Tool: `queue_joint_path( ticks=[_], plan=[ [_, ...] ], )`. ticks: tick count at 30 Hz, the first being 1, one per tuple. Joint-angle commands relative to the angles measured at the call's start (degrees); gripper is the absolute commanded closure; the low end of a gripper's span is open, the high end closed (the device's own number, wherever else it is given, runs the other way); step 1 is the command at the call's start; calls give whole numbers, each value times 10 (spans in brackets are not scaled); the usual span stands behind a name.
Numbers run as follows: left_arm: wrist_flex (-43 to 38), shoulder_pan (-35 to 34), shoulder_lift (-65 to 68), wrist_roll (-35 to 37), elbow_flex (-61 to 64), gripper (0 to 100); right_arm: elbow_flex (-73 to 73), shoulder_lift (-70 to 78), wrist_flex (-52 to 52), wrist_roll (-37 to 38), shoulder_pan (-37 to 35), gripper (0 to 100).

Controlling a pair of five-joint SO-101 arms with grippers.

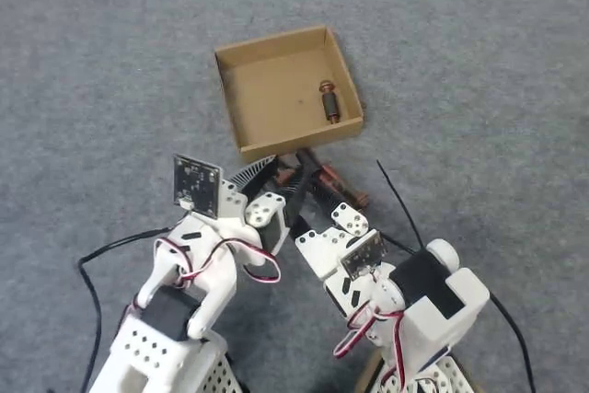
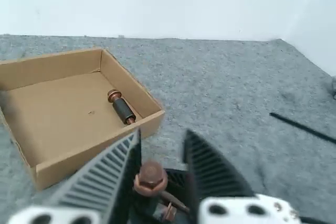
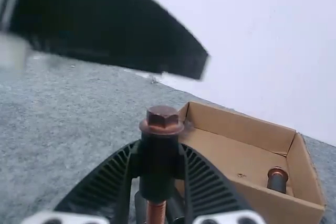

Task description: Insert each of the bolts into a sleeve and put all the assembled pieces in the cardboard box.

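The cardboard box (image 1: 247,138) lies at the far middle of the carpet, and one assembled bolt and sleeve (image 1: 329,100) rests inside it by the right wall; the same piece (image 2: 121,107) lies in the box (image 2: 63,114) in the left wrist view. Just in front of the box both grippers meet. My right gripper (image 3: 159,153) is shut on a black sleeve (image 3: 157,166) held upright, with a copper bolt (image 3: 161,119) through it. My left gripper (image 2: 163,139) stands open around that bolt's head (image 2: 151,176), its ribbed fingers (image 2: 116,171) on either side.
Another dark piece with a copper end (image 1: 353,195) lies on the carpet right of the grippers. A black cable (image 1: 400,204) runs along the right side. Grey carpet (image 1: 110,89) surrounds the box.
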Motion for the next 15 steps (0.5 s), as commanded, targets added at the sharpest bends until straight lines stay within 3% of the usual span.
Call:
queue_joint_path(
  ticks=[1,7,15],
  plan=[
    [76,1,4,-2,-97,988,11,-7,-1,-3,9,992],
    [134,-19,4,-3,-149,990,11,-7,-1,-3,9,992],
    [48,-208,4,-2,-88,990,12,-6,-1,-3,10,992]
  ],
)
